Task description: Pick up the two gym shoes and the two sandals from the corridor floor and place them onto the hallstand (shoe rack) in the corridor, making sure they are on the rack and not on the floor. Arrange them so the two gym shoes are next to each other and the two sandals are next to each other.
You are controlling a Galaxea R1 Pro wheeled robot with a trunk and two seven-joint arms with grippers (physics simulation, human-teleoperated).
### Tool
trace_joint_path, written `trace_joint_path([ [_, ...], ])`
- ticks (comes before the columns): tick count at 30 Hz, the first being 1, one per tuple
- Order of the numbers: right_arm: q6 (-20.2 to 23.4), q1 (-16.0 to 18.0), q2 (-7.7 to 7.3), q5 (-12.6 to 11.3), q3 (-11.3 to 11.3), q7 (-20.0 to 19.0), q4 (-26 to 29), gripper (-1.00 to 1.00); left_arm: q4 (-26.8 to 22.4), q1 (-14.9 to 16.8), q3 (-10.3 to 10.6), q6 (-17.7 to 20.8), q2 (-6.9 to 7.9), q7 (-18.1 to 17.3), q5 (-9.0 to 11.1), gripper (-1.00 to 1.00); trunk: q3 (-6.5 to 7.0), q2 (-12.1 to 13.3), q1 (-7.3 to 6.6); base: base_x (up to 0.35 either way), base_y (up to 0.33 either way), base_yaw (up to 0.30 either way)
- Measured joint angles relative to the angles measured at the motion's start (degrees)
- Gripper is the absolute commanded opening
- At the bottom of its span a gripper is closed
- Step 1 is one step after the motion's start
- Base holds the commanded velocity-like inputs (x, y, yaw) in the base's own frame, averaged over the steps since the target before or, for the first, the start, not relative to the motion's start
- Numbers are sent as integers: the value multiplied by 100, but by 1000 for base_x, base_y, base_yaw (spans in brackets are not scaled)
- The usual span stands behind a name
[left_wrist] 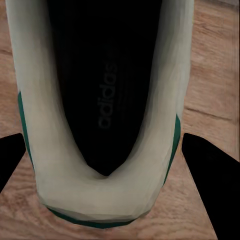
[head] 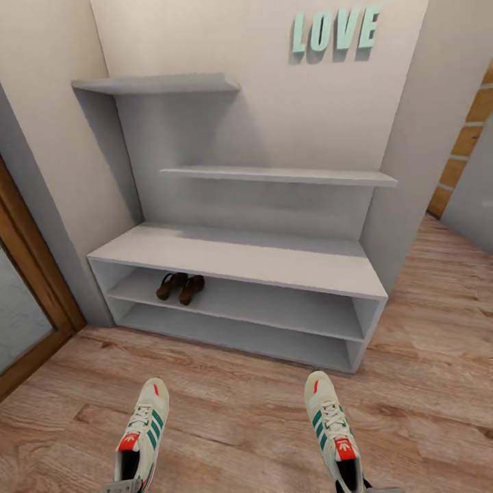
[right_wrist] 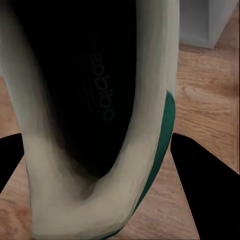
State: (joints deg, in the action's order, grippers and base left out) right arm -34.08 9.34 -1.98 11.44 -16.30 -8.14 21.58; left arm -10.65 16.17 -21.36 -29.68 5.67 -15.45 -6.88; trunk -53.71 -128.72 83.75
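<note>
Two shoes: cream-white lace-up sneakers with green side stripes and red tongue labels, left shoe and right shoe, well apart, toes pointing at the rack.
Shoe interiors: dark insoles with faint printed lettering, seen from the heel end in both wrist views.
Sandals: dark brown pair, side by side, on the rack's upper open shelf toward its left end.
Rack: pale grey, flat top, two long open shelves, tall back panel with two staggered shelves.
Floor: light brown wood planks beneath both shoes.
Left tool: at the left shoe's heel, fingers dark and spread either side of it, gripping it.
Right tool: at the right shoe's heel, fingers apart beside it.
Wall: green letters "LOVE" above the rack.
</note>
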Motion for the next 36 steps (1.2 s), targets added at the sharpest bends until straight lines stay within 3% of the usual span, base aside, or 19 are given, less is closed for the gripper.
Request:
trace_joint_path([
  [8,0,-4,0,-1,1,-1,-1,-100,-1,-1,0,-1,2,0,0,-100,-19,0,0,0,73,-292],
  [19,0,1,0,-2,-3,-2,4,-100,-2,-1,0,-3,2,1,1,-100,-44,0,0,0,281,-286],
  [36,-9,0,9,-2,21,-2,42,-100,-2,-3,-1,-8,3,0,7,-100,-47,0,0,0,9,-8],
])
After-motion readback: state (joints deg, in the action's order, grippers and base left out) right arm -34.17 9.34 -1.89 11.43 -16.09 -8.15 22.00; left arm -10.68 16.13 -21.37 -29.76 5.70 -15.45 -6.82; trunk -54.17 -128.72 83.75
